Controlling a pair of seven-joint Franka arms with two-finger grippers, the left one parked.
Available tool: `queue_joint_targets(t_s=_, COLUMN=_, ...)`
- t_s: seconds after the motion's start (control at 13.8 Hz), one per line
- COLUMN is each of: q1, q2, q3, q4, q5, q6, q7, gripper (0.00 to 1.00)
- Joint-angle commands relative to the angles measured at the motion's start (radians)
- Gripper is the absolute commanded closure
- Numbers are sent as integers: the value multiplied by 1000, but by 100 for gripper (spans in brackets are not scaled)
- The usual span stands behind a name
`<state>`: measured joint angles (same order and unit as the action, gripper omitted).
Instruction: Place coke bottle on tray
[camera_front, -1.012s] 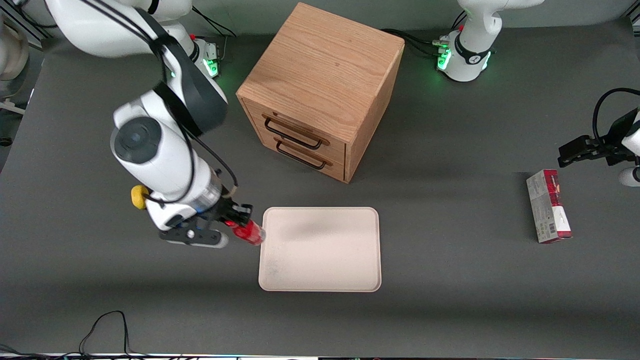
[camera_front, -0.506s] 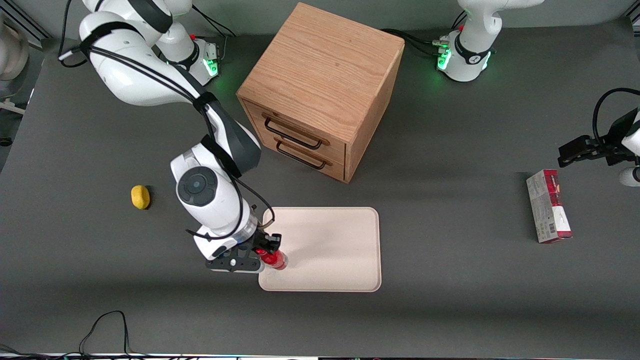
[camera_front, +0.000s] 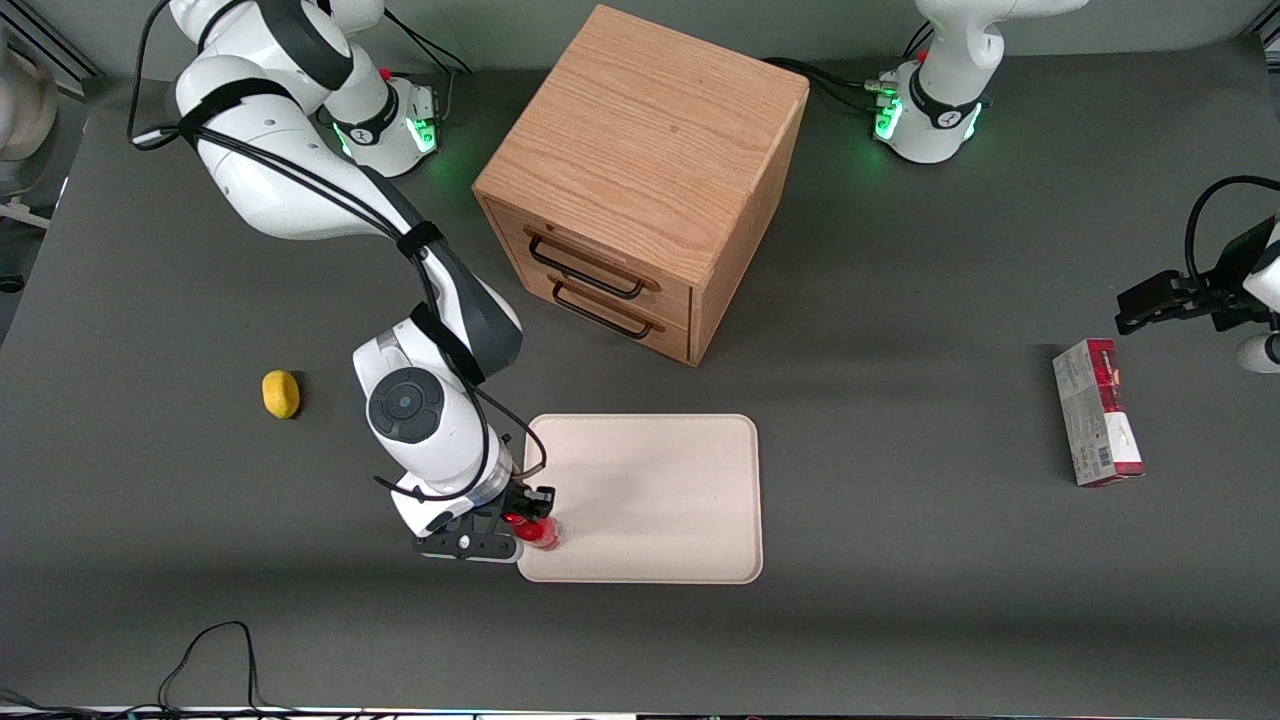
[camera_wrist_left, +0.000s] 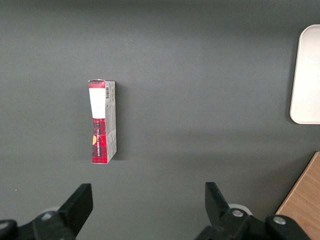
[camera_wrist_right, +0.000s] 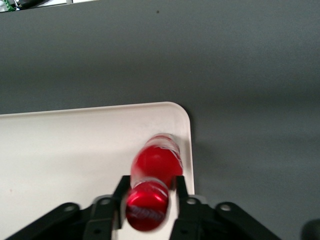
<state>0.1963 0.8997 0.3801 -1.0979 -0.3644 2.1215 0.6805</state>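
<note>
The coke bottle (camera_front: 541, 534), small, glossy and red, stands upright over the cream tray (camera_front: 680, 490), at the tray's corner nearest the front camera on the working arm's end. My right gripper (camera_front: 527, 521) is opening around it, one finger on each side below the cap. In the right wrist view the bottle (camera_wrist_right: 156, 162) sits between the black fingers (camera_wrist_right: 121, 186) of the gripper (camera_wrist_right: 151, 185), its base on or just above the tray (camera_wrist_right: 60, 150) close to the rounded rim. The tray's edge also shows in the left wrist view (camera_wrist_left: 307, 75).
A wooden two-drawer cabinet (camera_front: 640, 170) stands farther from the front camera than the tray. A small yellow object (camera_front: 281, 394) lies toward the working arm's end. A red-and-grey carton (camera_front: 1097, 412) lies toward the parked arm's end and also shows in the left wrist view (camera_wrist_left: 102, 122).
My gripper carried the bottle from beside the tray's edge onto the tray's near corner, moving toward the front camera and lower. The bottle went from tilted to upright.
</note>
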Motion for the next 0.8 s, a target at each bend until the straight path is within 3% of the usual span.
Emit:
queue_joint_targets(t_s=0.0, q1=12, q2=-2, q3=-4, q4=12, q5=-45, q6=9, q7=17, gripper=0)
queue_joint_targets(t_s=0.22, q1=9, q2=-69, q3=-6, q4=3, q5=-41, q6=-21, q7=14, gripper=0)
queue_joint_targets(t_s=0.43, q1=14, q2=-188, q3=-39, q4=-22, q5=-31, q6=-257, q7=-53, gripper=0)
queue_joint_targets(t_s=0.51, q1=11, q2=-249, q3=-61, q4=-66, q5=8, q6=-291, q7=-97, gripper=0)
queue_joint_targets(t_s=0.72, q1=29, q2=-488, q3=-261, q4=-287, q5=269, q6=-319, q7=-301, gripper=0)
